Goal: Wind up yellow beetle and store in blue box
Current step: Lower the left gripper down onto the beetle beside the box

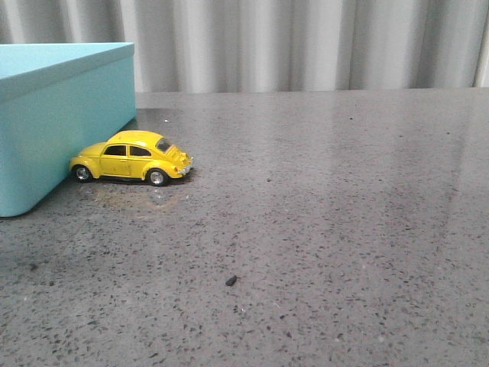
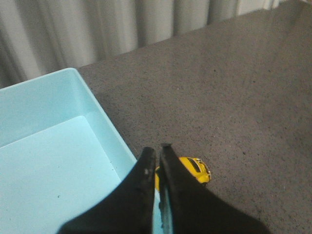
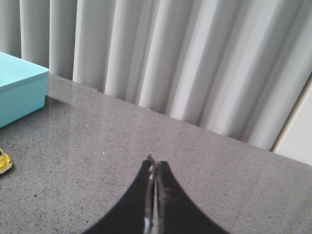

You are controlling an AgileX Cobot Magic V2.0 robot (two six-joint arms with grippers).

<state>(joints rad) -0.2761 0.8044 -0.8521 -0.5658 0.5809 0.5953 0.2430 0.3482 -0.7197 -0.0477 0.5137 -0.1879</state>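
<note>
The yellow beetle (image 1: 132, 157) stands on its wheels on the grey table, right beside the blue box (image 1: 61, 115) at the far left. The box is open at the top and its inside looks bare in the left wrist view (image 2: 48, 161). My left gripper (image 2: 157, 152) is shut and empty, high above the box's rim, with the beetle (image 2: 195, 169) partly hidden behind its fingers. My right gripper (image 3: 154, 165) is shut and empty above bare table; the beetle (image 3: 4, 161) shows at that view's edge, and the box (image 3: 19, 87) too. Neither gripper shows in the front view.
A grey speckled tabletop (image 1: 321, 222) spreads to the right of the car. A small dark speck (image 1: 231, 280) lies on it near the front. A pale pleated curtain (image 1: 306, 42) hangs behind the table's far edge.
</note>
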